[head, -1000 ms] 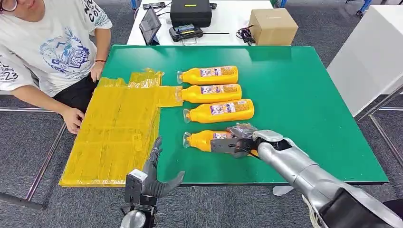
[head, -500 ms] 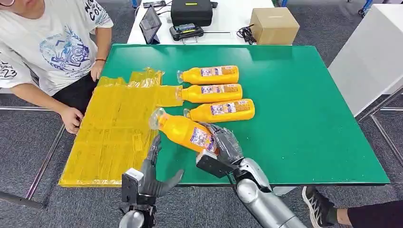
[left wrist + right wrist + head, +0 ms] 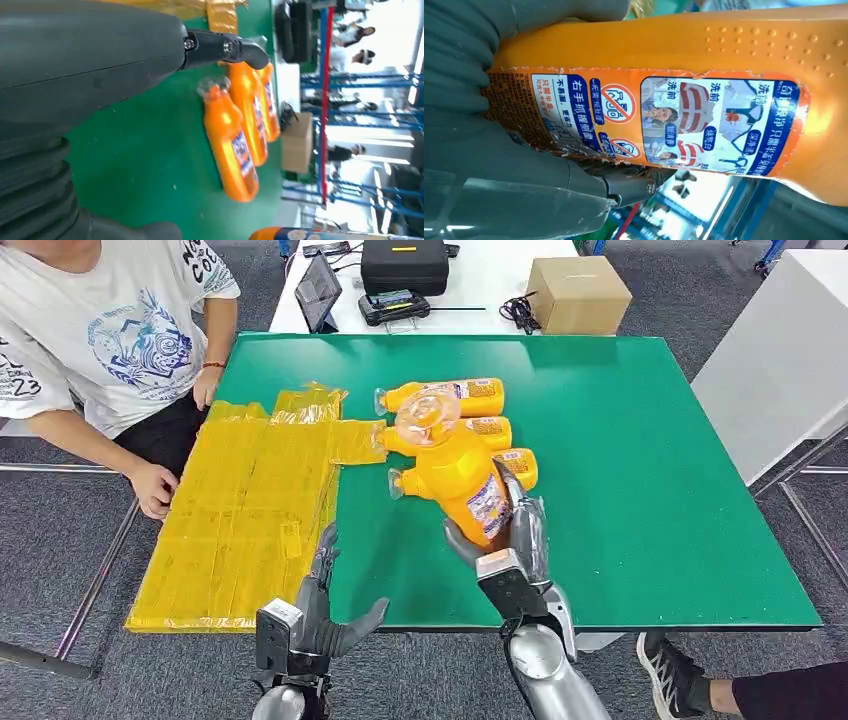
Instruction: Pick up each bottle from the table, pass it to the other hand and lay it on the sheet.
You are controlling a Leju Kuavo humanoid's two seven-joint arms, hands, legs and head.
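Now the right hand (image 3: pixel 512 540) grips an orange bottle (image 3: pixel 455 468) above the green table (image 3: pixel 650 490), while the left hand (image 3: pixel 320 612) waits with fingers spread, holding nothing.

floor: grey carpet (image 3: pixel 60 540) | green table (image 3: pixel 640 440) | white table (image 3: pixel 490 280) behind | white cabinet (image 3: pixel 780 350) right
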